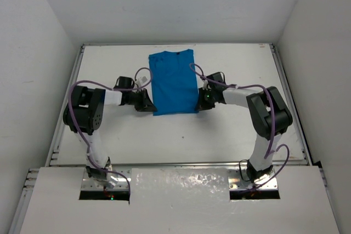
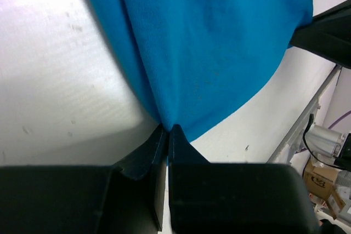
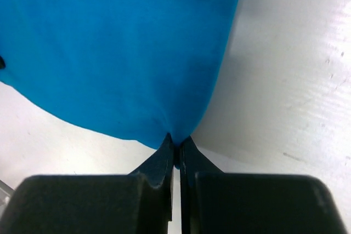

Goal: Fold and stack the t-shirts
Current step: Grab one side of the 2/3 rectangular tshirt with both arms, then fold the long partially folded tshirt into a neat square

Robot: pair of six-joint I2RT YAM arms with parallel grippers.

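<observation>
Left gripper (image 2: 168, 129) pinches t-shirt (image 1: 173, 83); right gripper (image 3: 176, 142) too — hem corners.

**newbie:** Where does your top cam sit?

**rigfan:** High up and behind both arm bases, tilted down at the whole table (image 1: 230, 135). You see everything from far off, with the bases along the bottom edge.

**newbie:** And your wrist cams?

**rigfan:** Each one rides right behind its own fingers and looks out along them, super close to the surface. Your left one looks past the left gripper (image 2: 167, 130), your right one past the right gripper (image 3: 176, 141). All three of your views share the near hem of the blue t-shirt (image 1: 174, 83).
</observation>
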